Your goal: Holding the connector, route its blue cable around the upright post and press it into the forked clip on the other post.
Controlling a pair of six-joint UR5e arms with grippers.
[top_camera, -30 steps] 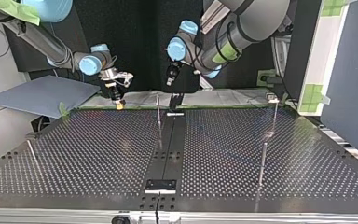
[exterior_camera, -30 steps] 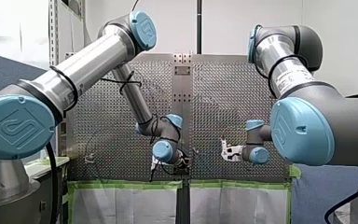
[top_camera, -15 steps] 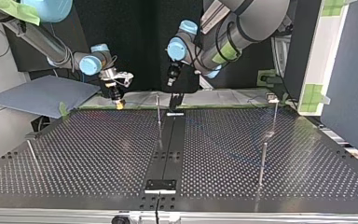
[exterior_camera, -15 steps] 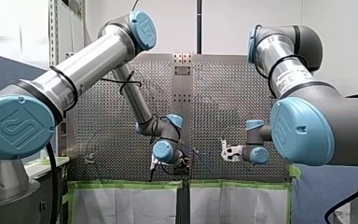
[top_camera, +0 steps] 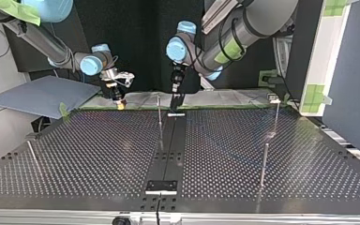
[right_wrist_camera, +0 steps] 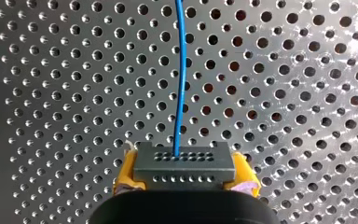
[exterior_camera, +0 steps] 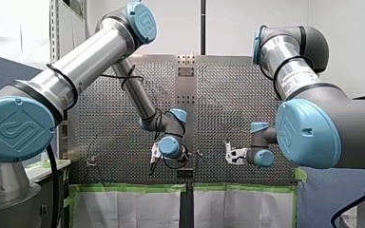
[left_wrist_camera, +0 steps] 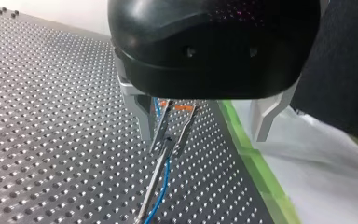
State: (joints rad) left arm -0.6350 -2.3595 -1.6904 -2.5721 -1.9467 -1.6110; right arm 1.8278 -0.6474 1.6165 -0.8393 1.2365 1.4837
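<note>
In the right wrist view my right gripper [right_wrist_camera: 185, 181] is shut with its yellow pads on a dark grey connector [right_wrist_camera: 185, 163]. A blue cable [right_wrist_camera: 181, 70] runs from the connector straight ahead over the perforated table. In the left wrist view my left gripper [left_wrist_camera: 200, 137] is open, its pale fingers [left_wrist_camera: 142, 116] spread wide. A thin post with a forked metal clip [left_wrist_camera: 171, 128] stands between them, and the blue cable [left_wrist_camera: 164, 184] passes the fork. In the top view my right gripper [top_camera: 117, 100] is at the far left and my left gripper [top_camera: 175, 88] hangs near the middle.
Thin upright posts stand on the table in the top view: one near the middle [top_camera: 159, 112], two at the right [top_camera: 264, 164] [top_camera: 276, 115], one at the left [top_camera: 32, 157]. A black strip [top_camera: 168, 154] runs down the centre. Green tape [left_wrist_camera: 254, 163] marks the table's edge.
My left arm's wrist has lifted and turned, so its gripper now points down nearer the middle post. My right arm and the connector have stayed put.
</note>
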